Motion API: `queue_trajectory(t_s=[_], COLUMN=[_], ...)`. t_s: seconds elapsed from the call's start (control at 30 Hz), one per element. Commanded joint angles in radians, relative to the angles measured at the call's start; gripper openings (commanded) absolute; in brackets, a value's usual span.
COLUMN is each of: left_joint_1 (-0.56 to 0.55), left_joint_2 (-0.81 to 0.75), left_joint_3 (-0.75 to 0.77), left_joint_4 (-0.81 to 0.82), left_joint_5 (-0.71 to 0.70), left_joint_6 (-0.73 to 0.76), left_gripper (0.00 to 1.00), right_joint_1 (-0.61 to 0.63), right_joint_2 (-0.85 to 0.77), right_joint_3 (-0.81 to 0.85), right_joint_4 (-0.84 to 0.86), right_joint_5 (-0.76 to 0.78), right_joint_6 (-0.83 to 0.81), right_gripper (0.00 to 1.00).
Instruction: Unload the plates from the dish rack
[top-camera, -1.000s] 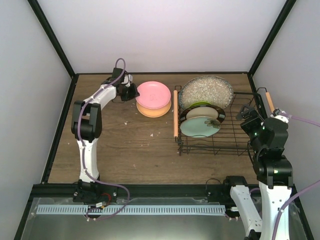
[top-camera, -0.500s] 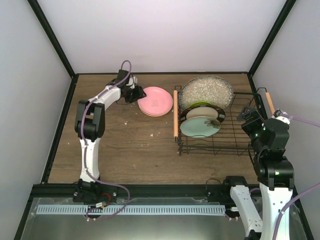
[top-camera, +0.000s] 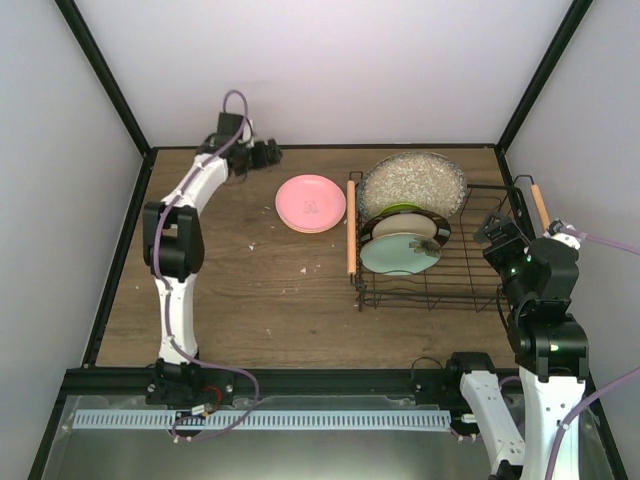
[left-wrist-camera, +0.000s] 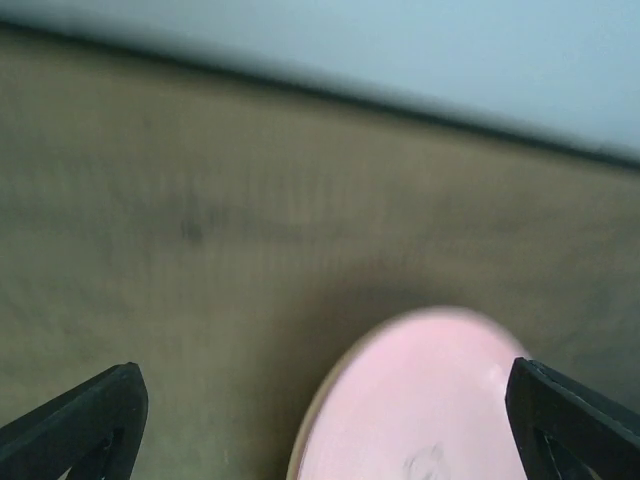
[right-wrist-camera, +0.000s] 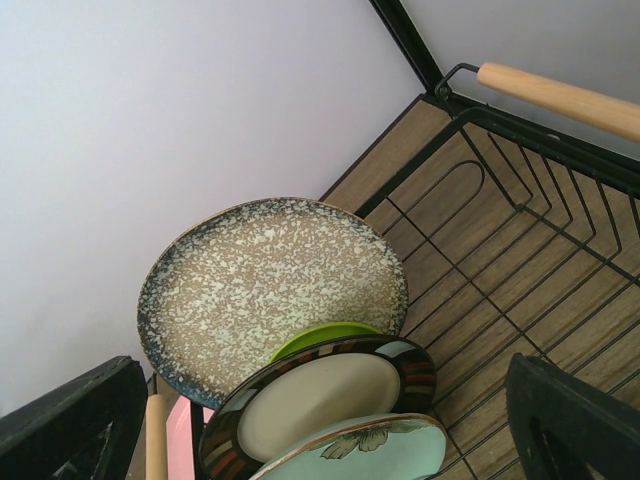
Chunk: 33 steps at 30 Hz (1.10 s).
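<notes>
I work in a lab test cell: white panels (top-camera: 320, 70) from nine to three o'clock, black frame struts (top-camera: 108, 78), wooden tabletop (top-camera: 250, 290).

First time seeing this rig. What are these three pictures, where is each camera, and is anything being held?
Two robot arms are bolted at the near edge of a wooden table, each ending in a two-finger gripper. The wide picture looks down from above and behind them; the other two come from wrist cameras, so the dark shapes in their lower corners are fingers. The left gripper is open and empty near the far wall, a pink plate lying flat nearby. The right gripper, also open and empty, faces the dish rack, where four plates stand on edge: speckled grey plate, lime green plate, cream plate with dark brown rim, mint plate with a flower.
</notes>
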<state>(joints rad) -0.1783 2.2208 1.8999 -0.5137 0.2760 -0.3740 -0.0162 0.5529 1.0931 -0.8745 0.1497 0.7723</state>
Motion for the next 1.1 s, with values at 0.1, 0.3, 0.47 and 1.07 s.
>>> queue_trajectory(t_s=[0.1, 0.3, 0.47, 1.07], left_joint_1=[-0.089, -0.514, -0.732, -0.795], left_joint_2=[-0.263, -0.600, -0.696, -0.401], left_joint_3=[0.193, -0.210, -0.447, -0.263], left_joint_4=[0.152, 0.159, 0.140, 0.111], left_joint_5=[0.072, 0.089, 0.013, -0.026], left_joint_6=[0.329, 1.037, 1.237, 1.254], left_gripper=[0.93, 0.74, 0.53, 0.50], right_joint_1=[0.010, 0.010, 0.010, 0.010], right_joint_2=[-0.024, -0.009, -0.008, -0.048], right_joint_3=[-0.020, -0.054, -0.055, -0.012], right_joint_4=[0.027, 0.075, 0.081, 0.019], right_joint_5=[0.000, -0.024, -0.032, 0.004], right_joint_6=[0.013, 0.014, 0.013, -0.018], right_gripper=[1.00, 1.00, 1.00, 1.00])
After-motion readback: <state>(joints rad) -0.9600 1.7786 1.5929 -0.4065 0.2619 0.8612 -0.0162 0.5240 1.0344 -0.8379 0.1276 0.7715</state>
